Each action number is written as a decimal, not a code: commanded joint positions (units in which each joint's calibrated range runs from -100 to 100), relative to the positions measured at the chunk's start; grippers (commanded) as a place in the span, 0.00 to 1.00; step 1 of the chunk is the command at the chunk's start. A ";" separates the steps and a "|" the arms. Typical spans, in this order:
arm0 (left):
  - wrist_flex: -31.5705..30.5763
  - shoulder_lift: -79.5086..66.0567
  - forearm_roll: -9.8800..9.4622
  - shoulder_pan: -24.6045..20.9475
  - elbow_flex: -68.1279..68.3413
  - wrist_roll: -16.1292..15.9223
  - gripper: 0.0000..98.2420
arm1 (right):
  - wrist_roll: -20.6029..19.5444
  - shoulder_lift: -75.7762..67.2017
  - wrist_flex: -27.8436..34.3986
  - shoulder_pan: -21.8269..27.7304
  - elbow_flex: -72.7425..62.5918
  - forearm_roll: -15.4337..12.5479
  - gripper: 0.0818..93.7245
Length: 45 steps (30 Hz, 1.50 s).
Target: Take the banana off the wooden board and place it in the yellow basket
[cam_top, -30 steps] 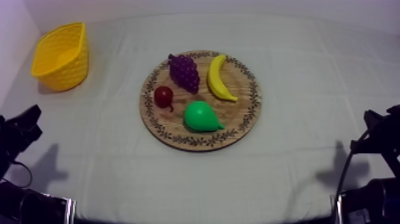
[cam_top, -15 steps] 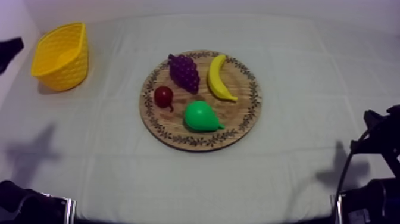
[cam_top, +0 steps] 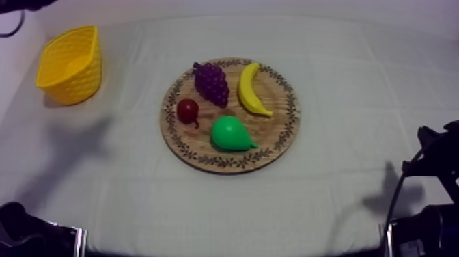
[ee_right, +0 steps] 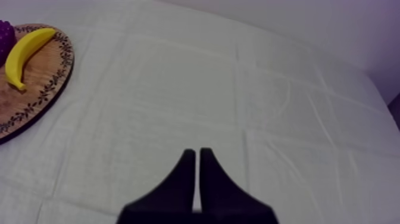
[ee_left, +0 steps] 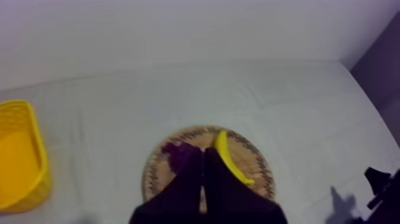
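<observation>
The yellow banana [cam_top: 251, 89] lies on the right half of the round wooden board [cam_top: 279, 137], beside purple grapes [cam_top: 212, 82], a small red fruit [cam_top: 187, 110] and a green pear [cam_top: 231, 133]. The yellow basket [cam_top: 68, 65] stands at the far left. My left gripper [ee_left: 203, 156] is shut on nothing and hangs high above the table, pointing toward the board [ee_left: 256, 170] between the grapes [ee_left: 178, 154] and the banana [ee_left: 229, 159]. My right gripper [ee_right: 197, 156], shut and holding nothing, is low over bare cloth to the right of the board [ee_right: 41, 89] and banana [ee_right: 27, 52].
Part of my left arm [cam_top: 20, 4] shows at the upper left corner, beyond the basket. My right arm [cam_top: 437, 160] rests at the right edge. Open cloth lies between the board and the basket [ee_left: 21, 158].
My left arm has lifted from its low rest at the left side up to the upper left corner, and its shadow has slid across the cloth. The right arm and fruit have not moved.
</observation>
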 commanded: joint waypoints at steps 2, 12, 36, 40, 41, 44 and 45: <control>1.28 7.17 -0.41 4.11 -3.50 2.17 0.00 | -0.01 -0.04 -0.04 -0.01 -0.03 0.00 0.01; 1.63 18.22 -0.21 7.87 -6.26 4.95 0.00 | -0.01 -0.04 -0.04 -0.01 -0.03 0.00 0.01; 14.97 46.03 0.24 9.81 -33.80 6.55 0.15 | -0.01 -0.04 -0.04 -0.01 -0.03 0.00 0.01; 18.37 49.24 0.10 9.97 -38.39 7.39 0.24 | -0.01 -0.04 -0.04 -0.01 -0.03 0.00 0.01; 19.41 50.07 -0.01 10.09 -39.64 7.69 0.27 | -0.01 -0.04 -0.04 -0.01 -0.03 0.00 0.01; 23.68 52.73 -0.36 10.47 -44.18 9.13 0.38 | -0.01 -0.04 -0.04 -0.01 -0.03 0.00 0.01; 25.36 53.67 -0.41 10.53 -45.94 9.61 0.41 | -0.01 -0.04 -0.04 -0.01 -0.03 0.00 0.01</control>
